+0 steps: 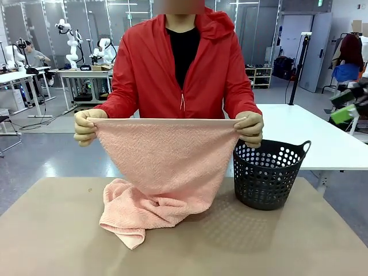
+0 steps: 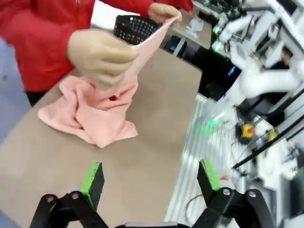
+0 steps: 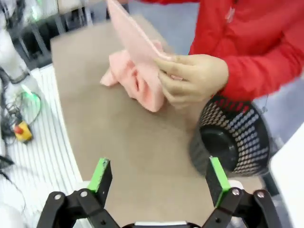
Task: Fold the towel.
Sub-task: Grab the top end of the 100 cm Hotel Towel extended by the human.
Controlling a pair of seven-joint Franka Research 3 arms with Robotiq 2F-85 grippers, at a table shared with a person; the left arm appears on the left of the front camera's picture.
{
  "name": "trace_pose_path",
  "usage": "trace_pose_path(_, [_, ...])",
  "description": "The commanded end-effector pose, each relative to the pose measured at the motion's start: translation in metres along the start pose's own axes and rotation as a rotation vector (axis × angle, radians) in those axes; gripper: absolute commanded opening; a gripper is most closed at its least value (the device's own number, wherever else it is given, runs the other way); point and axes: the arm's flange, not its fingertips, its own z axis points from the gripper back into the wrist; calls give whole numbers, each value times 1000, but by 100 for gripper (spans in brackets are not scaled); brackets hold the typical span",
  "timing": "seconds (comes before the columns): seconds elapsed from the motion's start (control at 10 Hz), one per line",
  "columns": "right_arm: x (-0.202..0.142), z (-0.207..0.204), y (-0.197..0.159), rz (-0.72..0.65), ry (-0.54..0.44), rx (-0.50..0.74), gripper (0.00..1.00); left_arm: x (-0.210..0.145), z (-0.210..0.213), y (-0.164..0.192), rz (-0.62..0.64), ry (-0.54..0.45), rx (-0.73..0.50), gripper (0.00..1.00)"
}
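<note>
A person in a red jacket holds the pale pink towel (image 1: 164, 158) up by two top corners, one in each hand. Its top edge is stretched flat at chest height and its lower part lies bunched on the brown table (image 1: 57, 230). The towel (image 2: 99, 111) also appears in the left wrist view, and the towel (image 3: 137, 71) in the right wrist view hangs from a hand above the basket. My left gripper (image 2: 151, 179) is open over the table's near side, well short of the cloth. My right gripper (image 3: 160, 179) is open too, with nothing between its fingers.
A dark perforated basket (image 1: 267, 172) stands on the table right of the towel, seen as the basket (image 3: 232, 145) close ahead of my right gripper. Bare tabletop lies in front of the towel. A white table (image 1: 310, 135) stands behind on the right.
</note>
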Motion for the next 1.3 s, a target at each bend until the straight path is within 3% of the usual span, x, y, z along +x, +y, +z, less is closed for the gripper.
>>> trace_pose_path(0.0, [29,-21,16,219,35,-99,100,11,-34,-12,-221,73,136,100])
trace_pose_path(0.2, [69,-38,43,422,99,-140,100,37,-57,-42,-438,179,193,100])
trace_pose_path(0.3, [81,-48,53,484,161,-141,100,40,-68,-46,-476,250,175,100])
trace_pose_path(0.5, [96,-63,61,543,206,-141,100,46,-93,-54,-552,300,174,100])
trace_pose_path(0.6, [103,-68,68,563,206,-134,100,53,-107,-59,-559,338,183,100])
trace_pose_path(0.8, [104,-62,68,583,197,-118,100,62,-98,-65,-442,289,138,100])
trace_pose_path(0.9, [104,-62,68,583,197,-118,100,56,-106,-60,-554,315,142,100])
trace_pose_path(1.2, [104,-62,68,583,197,-118,100,56,-106,-60,-554,315,142,100])
